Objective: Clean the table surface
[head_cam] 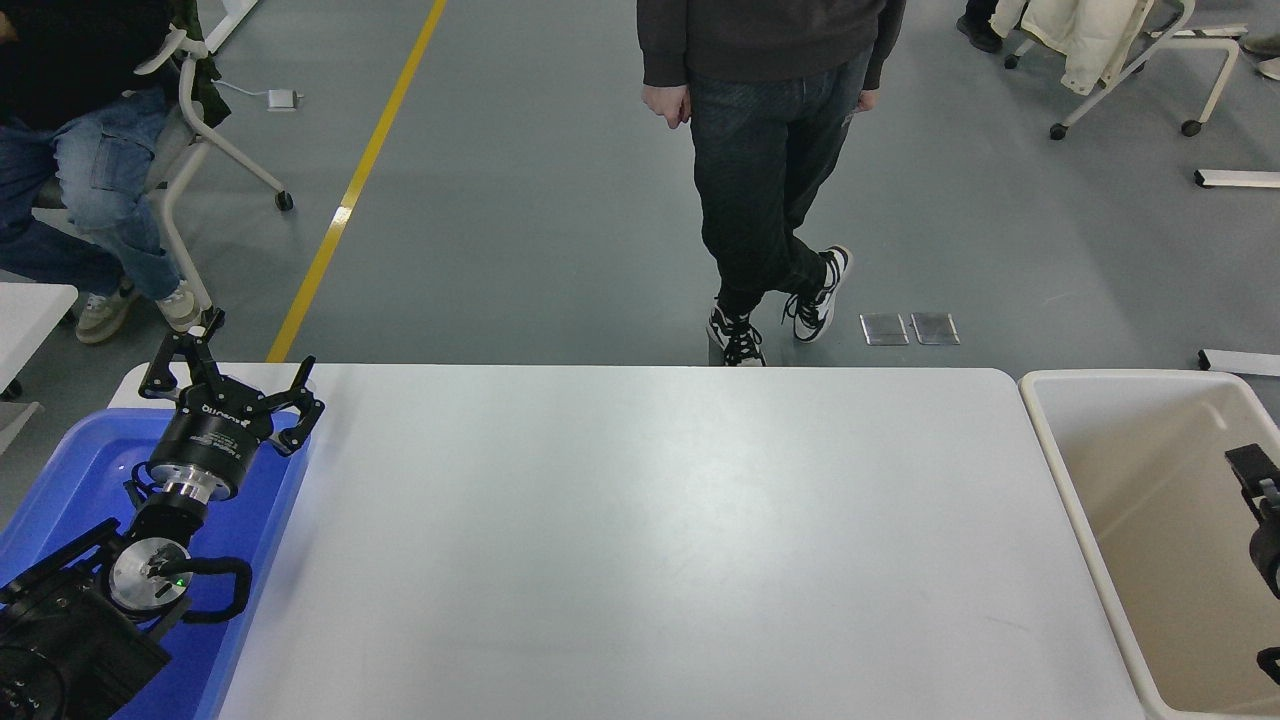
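The table surface [650,520] is a wide white top with nothing lying on it. My left gripper [230,375] is parked at the lower left over the blue tub, its fingers spread open and holding nothing. My right gripper [1255,470] pokes in from the right edge above the beige bin; only a black tip shows, with nothing visible in it.
A blue tub [70,470] sits at the table's left end and a beige bin [1045,420] at its right end. A person [770,150] stands just beyond the far edge. Another person sits on a chair [190,110] at the far left.
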`<state>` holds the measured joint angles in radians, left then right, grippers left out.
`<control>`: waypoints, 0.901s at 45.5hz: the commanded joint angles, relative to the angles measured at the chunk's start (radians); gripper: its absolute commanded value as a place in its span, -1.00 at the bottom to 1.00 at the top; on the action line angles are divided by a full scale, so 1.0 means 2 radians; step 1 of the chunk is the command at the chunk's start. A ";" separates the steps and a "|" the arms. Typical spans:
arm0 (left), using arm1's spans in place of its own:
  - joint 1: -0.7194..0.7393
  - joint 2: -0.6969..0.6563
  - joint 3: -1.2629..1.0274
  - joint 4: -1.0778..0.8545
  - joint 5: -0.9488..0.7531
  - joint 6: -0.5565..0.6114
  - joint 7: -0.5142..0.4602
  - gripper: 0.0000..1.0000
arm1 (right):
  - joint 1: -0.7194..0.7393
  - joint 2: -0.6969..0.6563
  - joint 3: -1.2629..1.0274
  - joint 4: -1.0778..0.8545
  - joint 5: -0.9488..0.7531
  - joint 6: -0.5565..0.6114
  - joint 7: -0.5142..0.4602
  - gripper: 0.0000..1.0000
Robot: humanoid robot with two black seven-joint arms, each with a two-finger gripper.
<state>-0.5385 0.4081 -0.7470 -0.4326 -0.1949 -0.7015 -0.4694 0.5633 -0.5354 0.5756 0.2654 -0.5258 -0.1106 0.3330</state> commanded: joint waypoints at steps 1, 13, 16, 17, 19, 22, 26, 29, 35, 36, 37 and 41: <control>0.000 0.000 0.000 0.000 0.000 0.000 0.000 1.00 | -0.039 -0.028 0.187 0.124 0.001 0.015 0.002 1.00; 0.000 0.000 0.000 0.000 0.000 -0.001 0.000 1.00 | -0.080 0.010 0.301 0.234 0.001 0.018 0.005 1.00; 0.000 0.000 0.000 0.000 0.000 0.000 0.000 1.00 | -0.089 0.018 0.332 0.256 0.001 0.044 -0.002 1.00; 0.000 0.000 0.000 0.000 0.000 0.000 0.000 1.00 | -0.091 0.023 0.342 0.262 0.001 0.056 -0.002 1.00; 0.000 0.000 0.000 0.000 0.000 -0.001 0.000 1.00 | -0.097 0.041 0.359 0.275 0.001 0.077 -0.006 1.00; 0.000 0.000 0.000 0.000 0.000 -0.001 0.000 1.00 | -0.098 0.067 0.380 0.291 0.001 0.097 -0.015 1.00; 0.000 0.000 0.000 0.000 0.000 0.000 0.000 1.00 | -0.100 0.077 0.382 0.311 0.001 0.111 -0.022 1.00; 0.000 0.000 0.000 0.000 0.000 0.000 0.000 1.00 | -0.104 0.085 0.386 0.314 0.001 0.122 -0.022 1.00; 0.000 -0.001 0.000 0.000 0.000 0.000 0.000 1.00 | -0.101 0.116 0.389 0.314 -0.001 0.133 -0.019 1.00; 0.000 0.000 0.000 0.000 0.000 0.000 0.000 1.00 | -0.101 0.118 0.391 0.313 -0.002 0.133 -0.018 1.00; 0.000 0.000 0.000 0.000 0.000 0.000 0.000 1.00 | -0.101 0.121 0.392 0.312 -0.002 0.133 -0.018 1.00; 0.000 0.000 0.000 0.000 0.000 -0.001 0.000 1.00 | -0.093 0.140 0.393 0.308 -0.008 0.132 -0.015 1.00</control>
<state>-0.5384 0.4079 -0.7470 -0.4326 -0.1948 -0.7016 -0.4694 0.3692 -0.3454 1.3232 0.8610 -0.5282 0.1196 0.2995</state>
